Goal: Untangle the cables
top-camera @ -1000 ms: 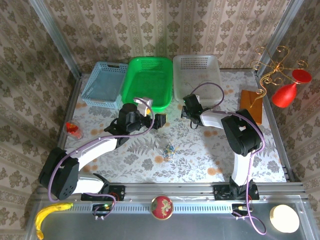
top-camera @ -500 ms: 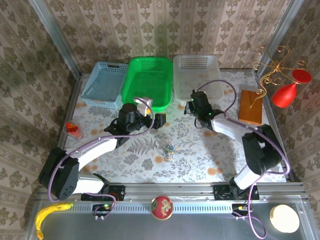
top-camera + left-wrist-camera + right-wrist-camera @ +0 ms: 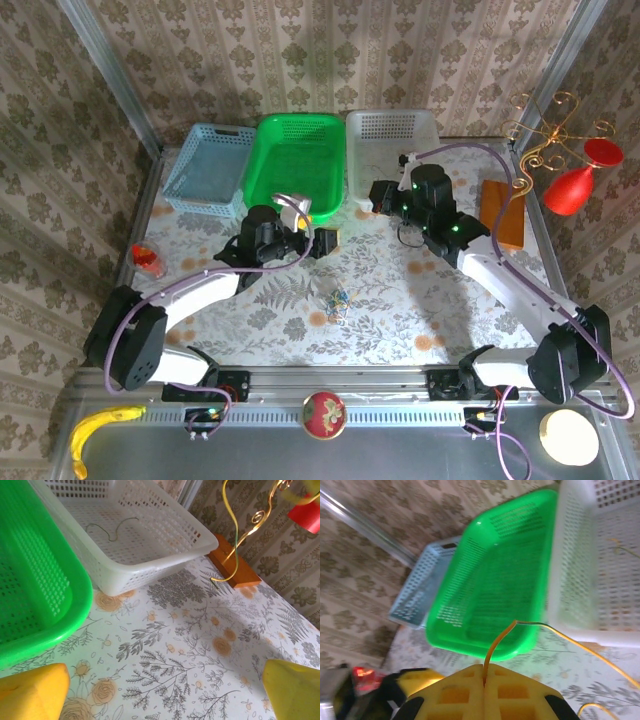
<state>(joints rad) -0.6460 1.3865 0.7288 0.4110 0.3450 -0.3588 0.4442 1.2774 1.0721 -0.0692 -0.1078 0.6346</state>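
The right end effector [image 3: 485, 676] is clamped tight, its yellow fingers [image 3: 445, 692] pressed together on a yellowish cable [image 3: 496, 641]. The right wrist view shows the grip plainly. The cable rises from the seam between the fingers, bends, and runs off as a thin strand toward the lower right, in front of the white basket [image 3: 570, 570]. From the top external view the right end effector [image 3: 385, 197] hangs at the near left corner of the white basket [image 3: 392, 150], but the held cable is too fine to trace there.

The left end effector [image 3: 165, 692] stands wide and holds nothing. Its two yellow pads [image 3: 30, 695] sit at the bottom corners of the left wrist view, with bare floral counter [image 3: 175, 630] between them. From above, the left end effector [image 3: 322, 241] sits just in front of the green basket [image 3: 295, 165].

The left wrist view also shows a thin dark cord [image 3: 111, 530] lying loose on the floor of the white basket [image 3: 150, 565].

The top external view shows a small tangle of cables [image 3: 337, 300] on the counter [image 3: 400, 300] between the two arms. It lies nearer the arm bases than either end effector, near the left one and well apart from the right.
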